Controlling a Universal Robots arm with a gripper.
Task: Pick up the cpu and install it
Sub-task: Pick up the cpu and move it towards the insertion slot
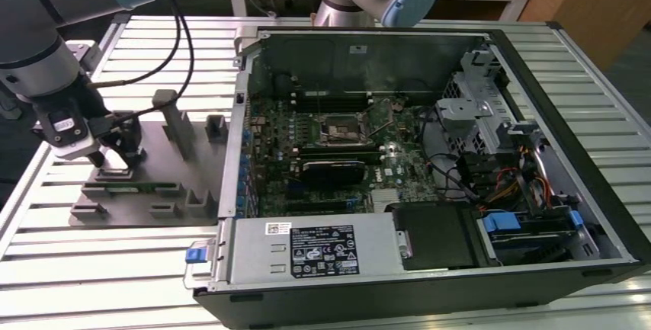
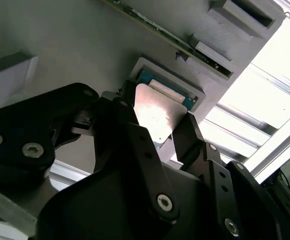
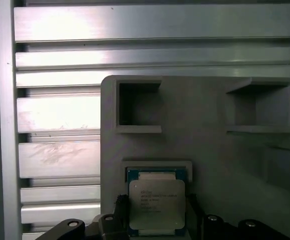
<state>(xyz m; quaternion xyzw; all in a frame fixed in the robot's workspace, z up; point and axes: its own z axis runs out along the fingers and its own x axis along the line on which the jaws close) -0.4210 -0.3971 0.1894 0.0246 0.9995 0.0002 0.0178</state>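
Slatted metal table (image 1: 112, 269) is noted, with a grey holder tray (image 1: 152, 166) at the exterior view's left. The gripper (image 2: 157, 119) is closed narrowly against opposite edges of the cpu (image 3: 157, 202), which is seated in a tray pocket.

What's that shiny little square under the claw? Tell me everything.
The cpu is a flat square chip: a silvery metal top plate with faint print on a blue-green board. It lies flat in a shallow pocket of the grey holder tray, and the gripper clamps two opposite edges between its black fingers.
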